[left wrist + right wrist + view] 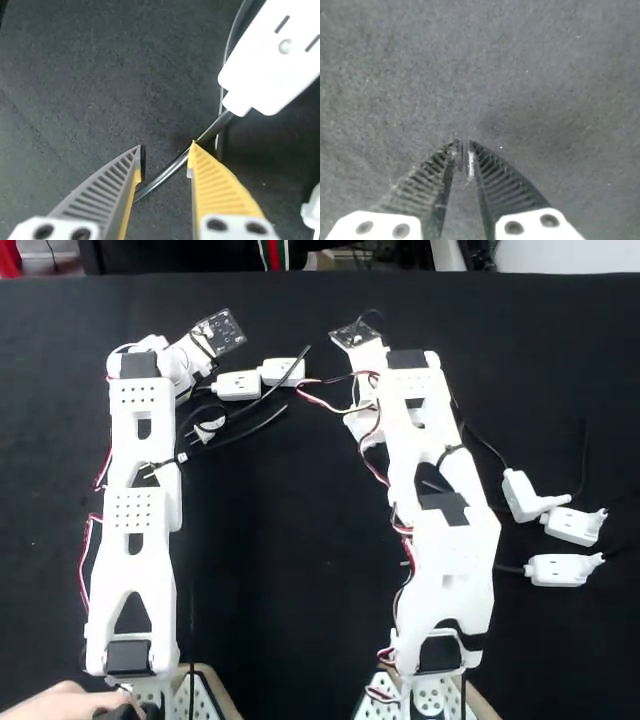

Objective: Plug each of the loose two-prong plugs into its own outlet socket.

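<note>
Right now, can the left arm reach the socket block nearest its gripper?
Probably yes: the left gripper is open just short of the socket block, with only a black cable on the cloth between them.

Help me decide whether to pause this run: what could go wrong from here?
1. The left arm's open jaws straddle the black cord, not the white socket; closing here would probably pinch the cord and drag the socket.
2. The right arm's jaws hang closed over black cloth, away from the white cord ends, so nothing steadies a socket during insertion.
</note>
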Tool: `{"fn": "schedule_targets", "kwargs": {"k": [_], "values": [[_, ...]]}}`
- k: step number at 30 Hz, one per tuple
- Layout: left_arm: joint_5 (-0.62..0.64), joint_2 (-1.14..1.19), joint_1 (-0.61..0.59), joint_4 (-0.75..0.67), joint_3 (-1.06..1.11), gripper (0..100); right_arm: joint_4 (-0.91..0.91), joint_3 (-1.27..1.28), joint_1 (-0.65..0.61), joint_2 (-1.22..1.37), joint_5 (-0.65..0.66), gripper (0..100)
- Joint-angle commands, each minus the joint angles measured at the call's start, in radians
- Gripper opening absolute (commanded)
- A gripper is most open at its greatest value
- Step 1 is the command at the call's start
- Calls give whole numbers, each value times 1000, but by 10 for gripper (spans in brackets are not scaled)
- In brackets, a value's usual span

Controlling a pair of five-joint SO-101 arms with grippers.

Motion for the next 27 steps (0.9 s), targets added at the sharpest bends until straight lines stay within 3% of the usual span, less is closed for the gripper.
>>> {"fn": "schedule_targets", "kwargs": {"k": [1,6,15,23,27], "values": [[2,-5,7,-3,28,183,-11,-28,11,-5,0,13],[-5,-9,24,121,-25,238,-11,-28,9,-5,25,13],[-18,-121,67,213,-24,234,-11,-30,9,-5,25,13],[-26,-66,93,167,-21,234,-11,-28,9,-5,25,13],[-124,40,94,137,-21,229,-11,-28,9,-5,25,13]]}}
